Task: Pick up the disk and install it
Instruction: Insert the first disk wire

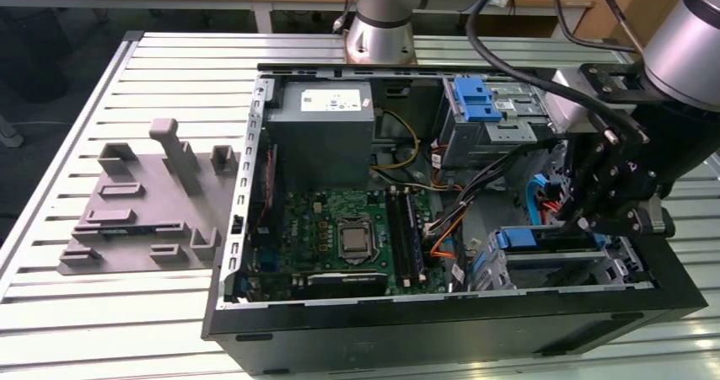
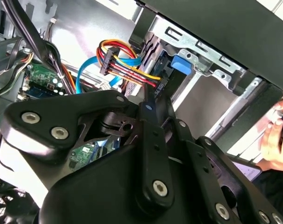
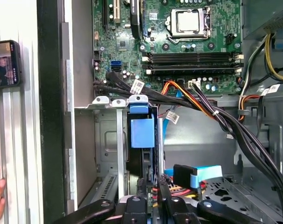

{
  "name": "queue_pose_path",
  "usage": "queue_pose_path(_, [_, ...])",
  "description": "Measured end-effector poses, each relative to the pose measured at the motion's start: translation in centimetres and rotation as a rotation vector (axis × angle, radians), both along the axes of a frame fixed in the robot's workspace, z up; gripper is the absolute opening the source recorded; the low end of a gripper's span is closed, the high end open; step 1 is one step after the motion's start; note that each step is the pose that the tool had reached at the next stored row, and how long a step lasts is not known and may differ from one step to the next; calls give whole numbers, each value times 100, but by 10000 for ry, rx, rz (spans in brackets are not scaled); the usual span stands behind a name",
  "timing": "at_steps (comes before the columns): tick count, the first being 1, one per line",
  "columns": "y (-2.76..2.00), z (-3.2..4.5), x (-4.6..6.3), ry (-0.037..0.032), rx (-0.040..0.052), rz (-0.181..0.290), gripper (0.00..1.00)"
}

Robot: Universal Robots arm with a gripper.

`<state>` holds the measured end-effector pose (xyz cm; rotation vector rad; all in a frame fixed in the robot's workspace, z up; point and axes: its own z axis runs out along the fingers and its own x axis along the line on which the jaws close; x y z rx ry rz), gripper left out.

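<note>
On the exterior view's left we see a grey plastic fixture (image 1: pixel 141 203) lying on the slatted table (image 1: pixel 67 329). Next comes the open computer case (image 1: pixel 450 321) with its grey power supply box (image 1: pixel 326 131) and green motherboard (image 1: pixel 337 237). Further right, past the metal cage with the blue latch (image 1: pixel 486 110) and a tangle of cables (image 1: pixel 450 203), the disk (image 1: pixel 542 238) stands on edge in the bay at the case's corner, blue frame uppermost. The gripper (image 1: pixel 579 220) hangs directly over it, and it stands only slightly open, not yet pinching the disk.
</note>
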<state>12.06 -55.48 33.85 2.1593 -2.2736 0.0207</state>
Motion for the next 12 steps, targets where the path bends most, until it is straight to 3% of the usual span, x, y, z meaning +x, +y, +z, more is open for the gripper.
queue_pose_path(4, [1,49,0,8,3,0,22])
queue_pose_path(7, [1,50,0,9,2,0,11])
queue_pose_path(12, [1,53,0,9,1,0,11])
